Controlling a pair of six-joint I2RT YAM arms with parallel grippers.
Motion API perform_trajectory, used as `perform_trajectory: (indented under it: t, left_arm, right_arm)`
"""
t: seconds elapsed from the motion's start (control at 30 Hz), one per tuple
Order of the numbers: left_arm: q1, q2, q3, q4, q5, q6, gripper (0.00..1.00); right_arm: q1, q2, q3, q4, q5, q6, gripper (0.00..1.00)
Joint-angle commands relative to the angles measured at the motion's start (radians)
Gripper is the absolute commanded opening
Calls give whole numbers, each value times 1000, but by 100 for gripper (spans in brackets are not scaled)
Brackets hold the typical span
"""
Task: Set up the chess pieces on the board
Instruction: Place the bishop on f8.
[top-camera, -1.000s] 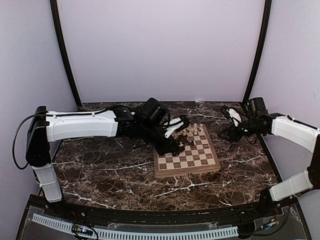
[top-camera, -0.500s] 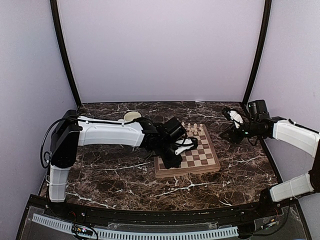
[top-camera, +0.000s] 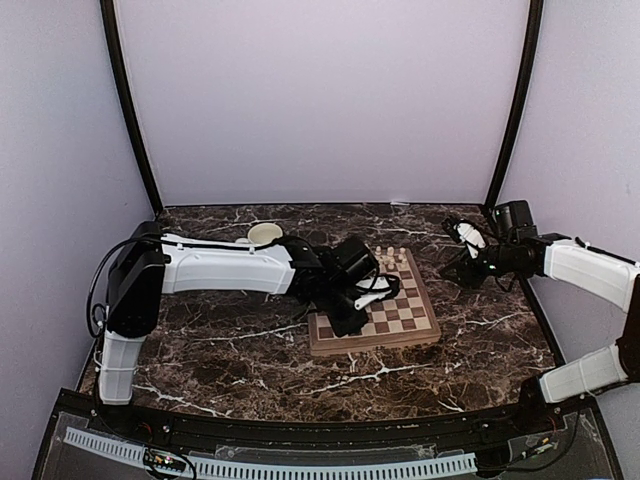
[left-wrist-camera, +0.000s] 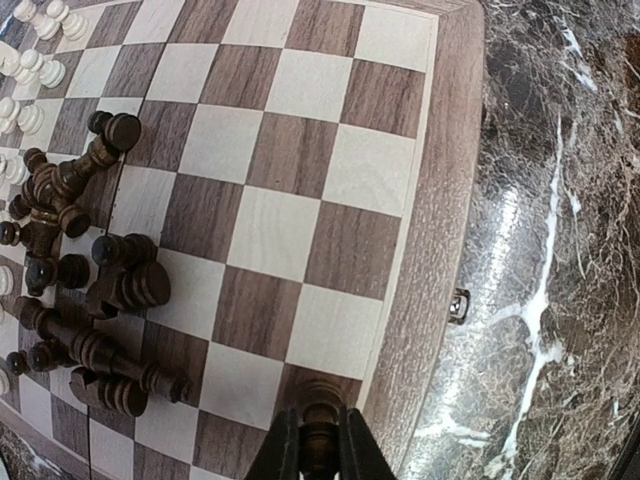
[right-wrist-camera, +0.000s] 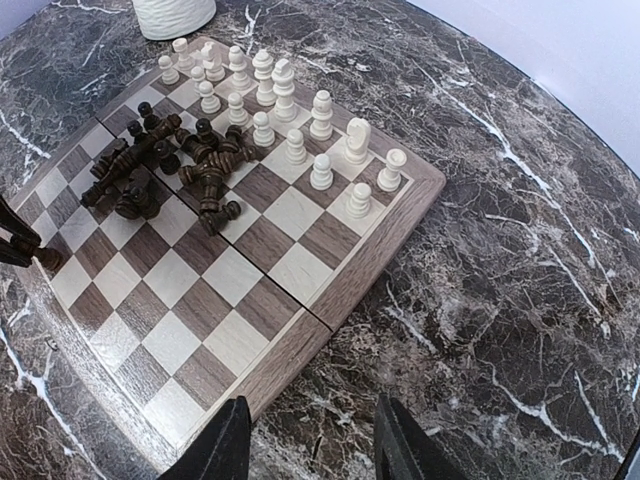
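Note:
The board lies at the middle of the table. In the left wrist view my left gripper is shut on a dark brown chess piece. The piece's base is down at a dark edge square beside the rim. A heap of toppled dark pieces lies on the squares to the left, also seen as dark pieces. White pieces stand in two rows along the far side. My right gripper is open above bare marble, just off the board's edge.
A cream mug stands on the dark marble behind the left arm, and shows as the mug beyond the board's far corner. Black frame posts rise at both back corners. The left arm stretches across the table's left half.
The left arm has come down to the board's near edge, carrying the dark piece, then slowed. The right arm has barely shifted.

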Motion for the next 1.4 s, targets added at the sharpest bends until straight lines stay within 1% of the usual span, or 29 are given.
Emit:
perform_trajectory:
  t: [0.0, 0.27, 0.4, 0.5, 0.73, 0.8, 0.93, 1.0, 1.1, 1.23, 1.37]
  left_arm:
    - [-5, 17, 43, -44, -44, 12, 9]
    - [-6, 32, 70, -75, -28, 12, 16]
    - [-6, 31, 77, -90, -4, 9, 16]
    - [-6, 30, 85, -116, 6, 6, 13]
    - [-6, 31, 93, -137, 7, 6, 13]
    - [-5, 33, 92, -134, 6, 6, 16]
    - [-6, 32, 97, -128, -2, 0, 34]
    - [-6, 32, 101, -127, -1, -3, 40]
    - [-5, 30, 117, -131, 2, -9, 44]
    - [-5, 1, 163, -185, -8, -12, 48]
    - [14, -112, 156, -167, -32, -16, 53]
  right_arm:
    - [-4, 8, 1, 13, -7, -13, 44]
    - [-5, 10, 1, 10, -8, -16, 44]
    - [-5, 13, 3, 8, -10, -16, 44]
    - [-5, 13, 3, 6, -12, -17, 44]
    - [-5, 13, 3, 5, -14, -16, 44]
    - [-6, 12, 3, 5, -14, -16, 44]
    - [-5, 10, 1, 4, -14, -17, 44]
    - [-5, 10, 3, 4, -15, -18, 44]
    - [-5, 9, 3, 3, -16, -18, 44]
    - [-5, 9, 1, 1, -21, -18, 44]
    - [-4, 11, 1, 0, -33, -20, 45]
